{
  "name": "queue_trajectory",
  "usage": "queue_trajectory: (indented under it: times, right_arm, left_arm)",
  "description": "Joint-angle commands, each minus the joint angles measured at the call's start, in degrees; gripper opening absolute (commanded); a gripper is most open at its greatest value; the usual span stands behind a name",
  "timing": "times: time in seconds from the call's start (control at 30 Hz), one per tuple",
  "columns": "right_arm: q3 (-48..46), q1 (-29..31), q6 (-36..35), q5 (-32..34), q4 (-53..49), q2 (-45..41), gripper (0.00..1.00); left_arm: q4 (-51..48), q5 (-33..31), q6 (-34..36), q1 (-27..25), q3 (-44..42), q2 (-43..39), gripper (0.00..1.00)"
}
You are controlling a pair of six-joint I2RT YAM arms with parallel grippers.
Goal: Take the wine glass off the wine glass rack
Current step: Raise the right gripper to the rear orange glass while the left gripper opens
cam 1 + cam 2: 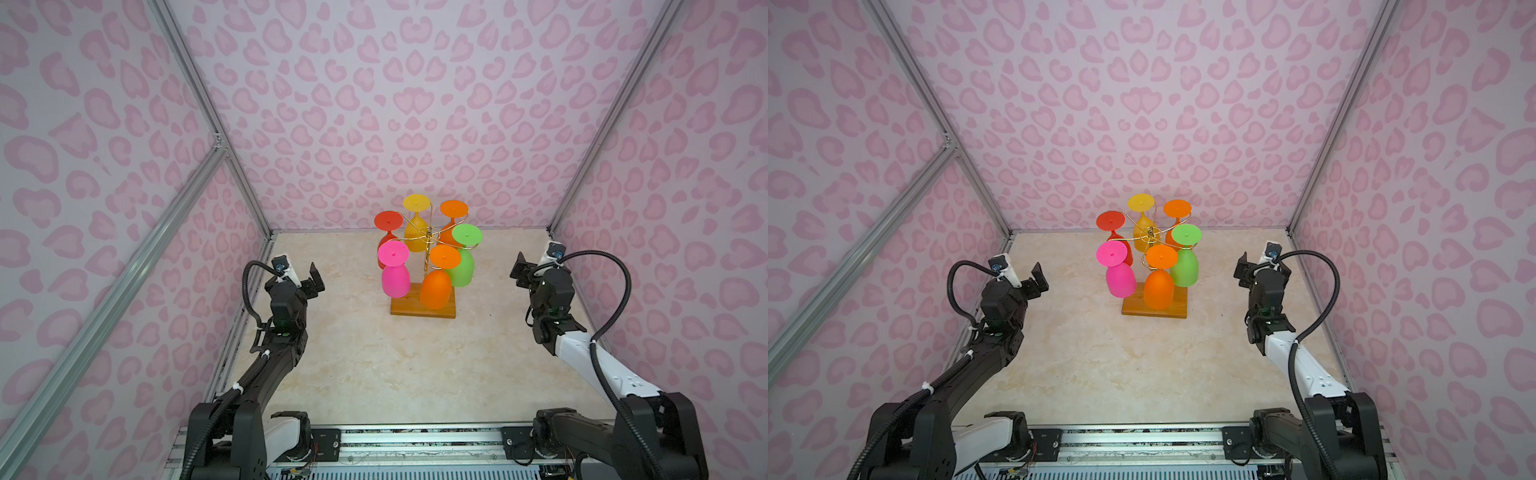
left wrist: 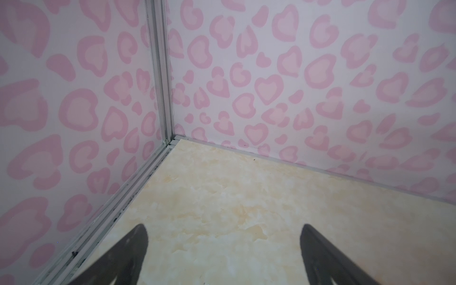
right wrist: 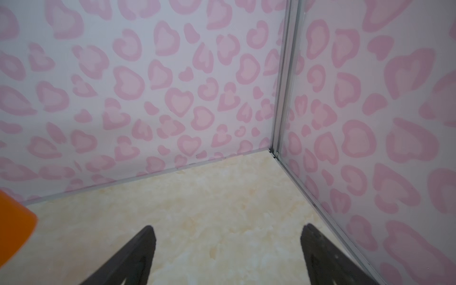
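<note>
We note a robot lab cell: aluminium frame (image 1: 219,143), pink-print walls (image 1: 374,104), marbled bench (image 1: 374,365), an arm (image 1: 270,370) each side on a rail (image 1: 415,436).

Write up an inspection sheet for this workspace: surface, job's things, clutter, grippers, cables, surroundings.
Surface: beige marbled tabletop, carrying only the rack.
Job's things: wine glass rack upright; six glasses hang upside down: pink glass, front orange glass, green glass, rear orange glass, yellow glass, red glass.
Clutter: nothing seen.
Grippers: left gripper and right gripper open, empty, apart from the rack.
Cables: black left cable and right cable arch over the wrists.
Surroundings: pink heart-print walls, aluminium frame.
</note>
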Motion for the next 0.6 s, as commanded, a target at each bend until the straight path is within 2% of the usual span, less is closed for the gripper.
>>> queue_trajectory:
  times: [0.0, 0.2, 0.4, 0.57]
  right_arm:
    - [8.1, 0.1, 8.9, -9.2, -16.8, -2.2, 0.93]
    - [28.3, 0.1, 17.2, -26.9, -29.5, 1.9, 0.94]
    - [42.3, 0.0, 25.2, -40.9, -30.7, 11.3, 0.93]
    - [50.7, -0.1, 34.1, -50.7, -28.0, 19.5, 0.86]
  left_arm:
    - [-6.0, 5.5, -6.5, -0.8, 3.1, -4.0, 0.98]
    - [-11.2, 18.9, -12.9, -2.3, 7.8, -10.4, 0.97]
    - [-12.3, 24.0, -15.7, -2.6, 9.3, -12.8, 0.98]
    - [-13.1, 25.7, -15.8, -2.7, 10.0, -13.0, 0.97]
